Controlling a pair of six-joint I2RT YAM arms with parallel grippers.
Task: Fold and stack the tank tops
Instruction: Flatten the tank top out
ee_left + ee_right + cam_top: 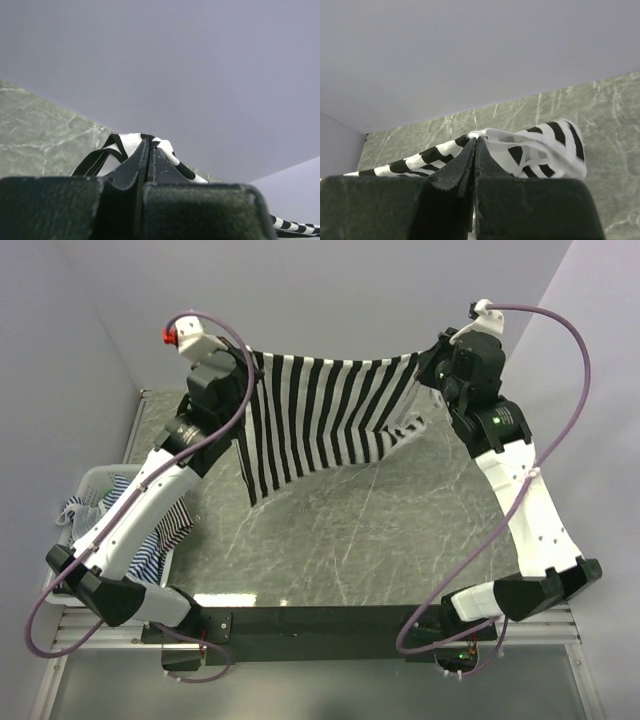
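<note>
A black-and-white striped tank top [325, 415] hangs stretched in the air between both arms above the far part of the table. My left gripper [250, 365] is shut on its left edge; in the left wrist view the cloth [127, 145] bunches at the fingertips of that gripper [149, 141]. My right gripper [432, 358] is shut on the right edge, and striped folds [540, 147] spill beside the tips of that gripper [476, 139]. The lower hem droops toward the marble tabletop [380, 530]. Blue-and-white striped tank tops [160, 540] lie in a basket at the left.
A white mesh basket [88, 483] stands at the table's left edge, partly under my left arm. Grey walls close in behind and on both sides. A black mounting bar [320, 623] runs along the near edge between the arm bases.
</note>
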